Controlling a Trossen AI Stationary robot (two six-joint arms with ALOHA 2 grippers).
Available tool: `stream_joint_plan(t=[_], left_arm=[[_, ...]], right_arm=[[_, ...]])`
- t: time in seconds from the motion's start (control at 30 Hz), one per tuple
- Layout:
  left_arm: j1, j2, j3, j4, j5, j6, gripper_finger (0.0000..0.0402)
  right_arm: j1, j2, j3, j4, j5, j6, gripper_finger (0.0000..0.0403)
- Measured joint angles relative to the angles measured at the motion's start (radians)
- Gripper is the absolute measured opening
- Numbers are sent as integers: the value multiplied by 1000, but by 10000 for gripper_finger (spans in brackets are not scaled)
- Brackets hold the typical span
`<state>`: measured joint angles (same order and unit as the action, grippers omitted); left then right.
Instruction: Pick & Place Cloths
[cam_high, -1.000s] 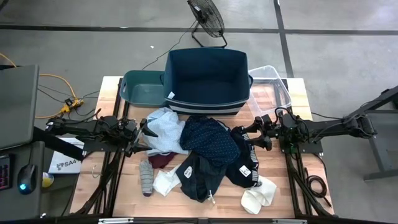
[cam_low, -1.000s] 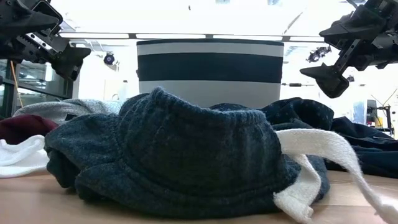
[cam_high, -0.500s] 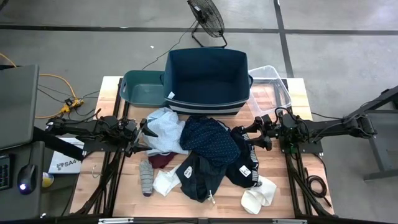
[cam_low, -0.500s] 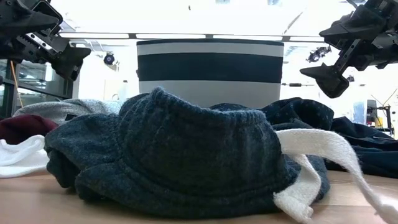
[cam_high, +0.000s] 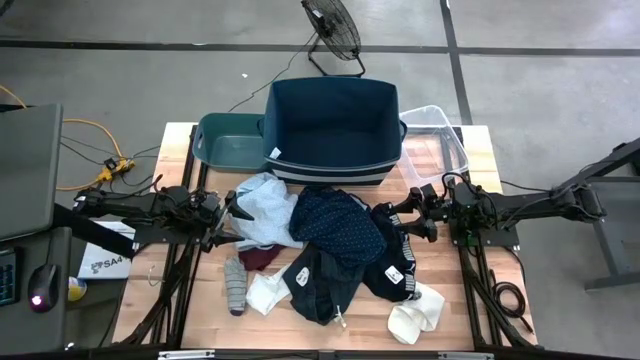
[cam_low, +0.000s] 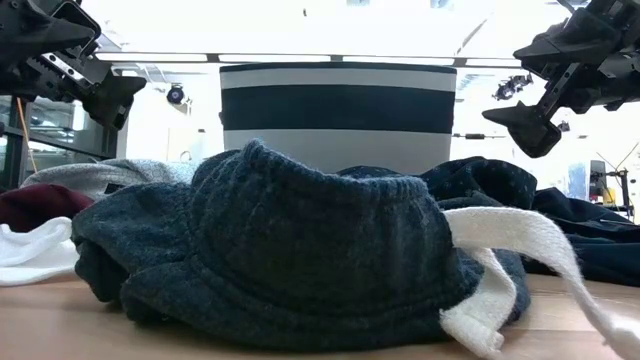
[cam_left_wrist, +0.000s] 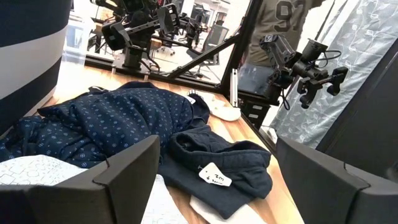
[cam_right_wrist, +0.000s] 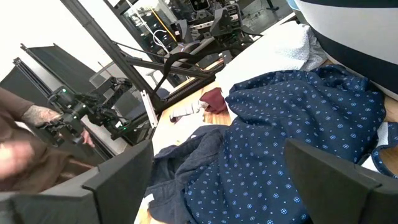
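A heap of cloths lies mid-table: a navy dotted garment (cam_high: 340, 225) on top, a pale blue-white one (cam_high: 265, 205) to its left, a maroon piece (cam_high: 258, 258), a black garment with a white tag (cam_high: 322, 282), white socks (cam_high: 415, 315) and a grey sock (cam_high: 234, 283). My left gripper (cam_high: 228, 222) hovers open above the heap's left side, over the pale cloth (cam_left_wrist: 37, 171). My right gripper (cam_high: 400, 222) hovers open above the heap's right side, facing the dotted garment (cam_right_wrist: 292, 137).
A large navy bin (cam_high: 333, 128) stands at the far edge, a teal bin (cam_high: 228, 140) on its left and a clear bin (cam_high: 440, 135) on its right. A fan (cam_high: 333, 30) stands on the floor beyond. A person's arm (cam_right_wrist: 31, 124) shows beside the table.
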<state>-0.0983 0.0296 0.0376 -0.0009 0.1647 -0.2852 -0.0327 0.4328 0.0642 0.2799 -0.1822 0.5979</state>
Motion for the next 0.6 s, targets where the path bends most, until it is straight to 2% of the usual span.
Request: stream_joint_plan(t=[0.43, 0.6], left_arm=[[0, 0, -1, 6, -1, -50, 316], [0, 0, -2, -6, -110, -140, 316]], right_arm=[[0, 0, 0, 0, 0, 0, 353], [0, 0, 0, 0, 0, 0, 353]])
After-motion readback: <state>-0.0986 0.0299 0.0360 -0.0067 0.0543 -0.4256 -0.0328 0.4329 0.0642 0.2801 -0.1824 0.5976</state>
